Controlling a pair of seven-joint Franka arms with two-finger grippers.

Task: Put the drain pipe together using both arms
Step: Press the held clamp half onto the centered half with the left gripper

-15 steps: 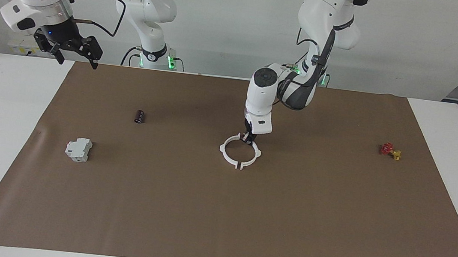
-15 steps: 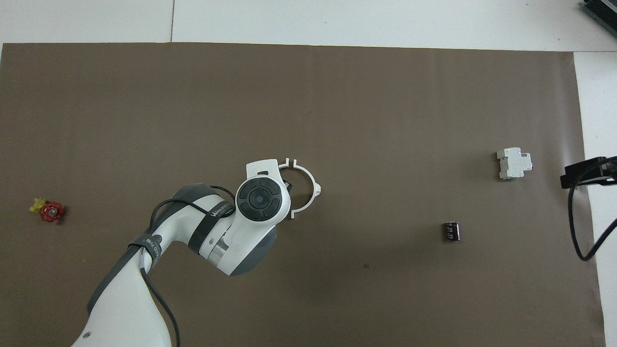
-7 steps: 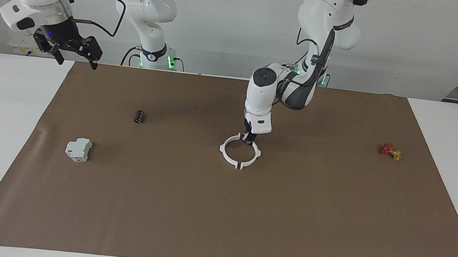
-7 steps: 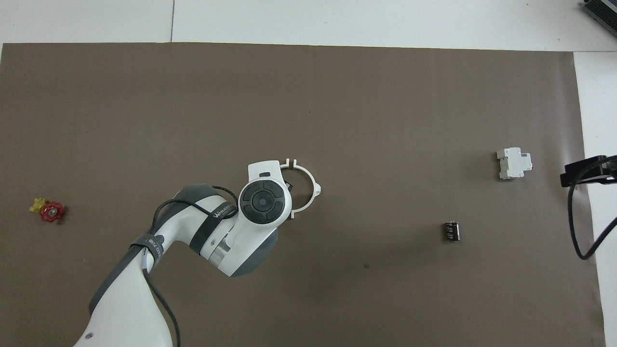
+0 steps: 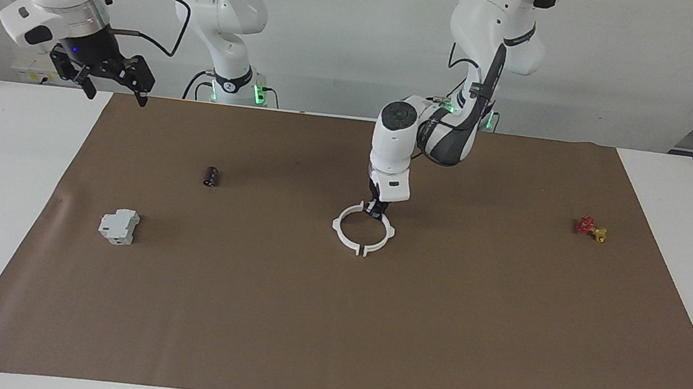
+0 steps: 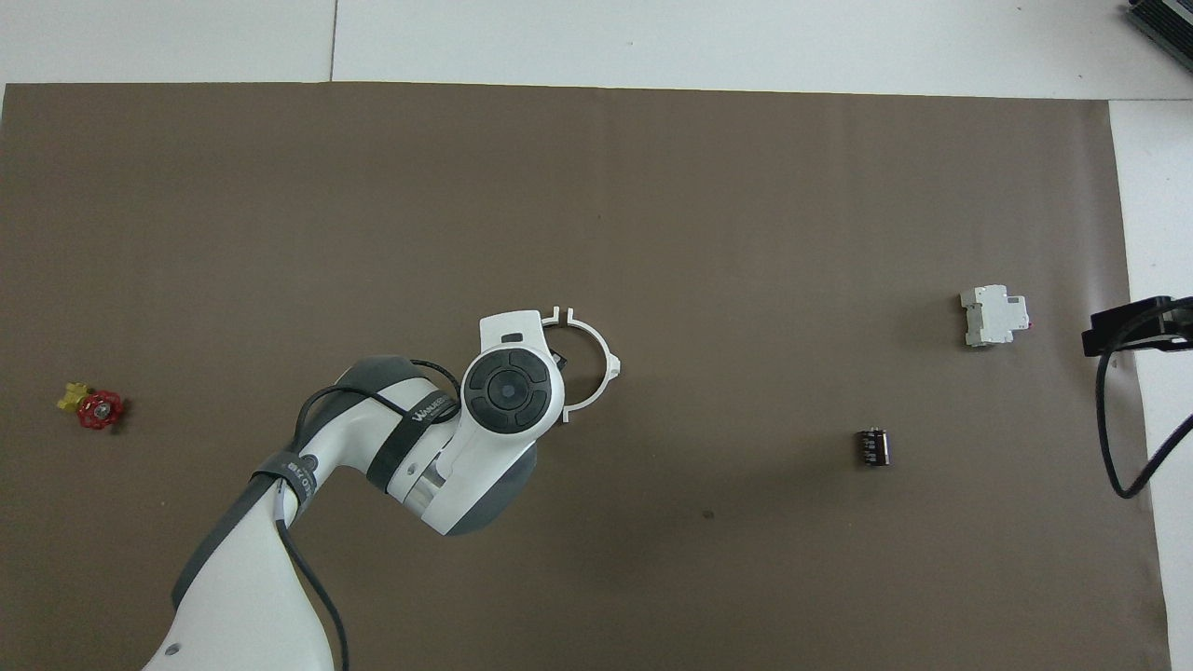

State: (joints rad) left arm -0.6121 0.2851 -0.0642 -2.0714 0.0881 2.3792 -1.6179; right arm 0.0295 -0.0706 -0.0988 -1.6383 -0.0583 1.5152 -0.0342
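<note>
Nothing has shifted: your left hand [image 5: 375, 209] stays pinched shut on the drain pipe [image 5: 363, 229] ring's twelve-o'clock rim, light, thin, springy plastic; right hand [image 5: 113, 78] waits wide.

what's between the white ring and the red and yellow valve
Nothing: in the facing view only bare brown mat lies between the ring and the valve.

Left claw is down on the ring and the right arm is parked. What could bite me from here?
1. The left claw is shut at the drain pipe rim nearer the robots; lifting may part the two halves, whose seams show gaps.
2. The right claw waits open over the table's edge, so nothing steadies the ring.
</note>
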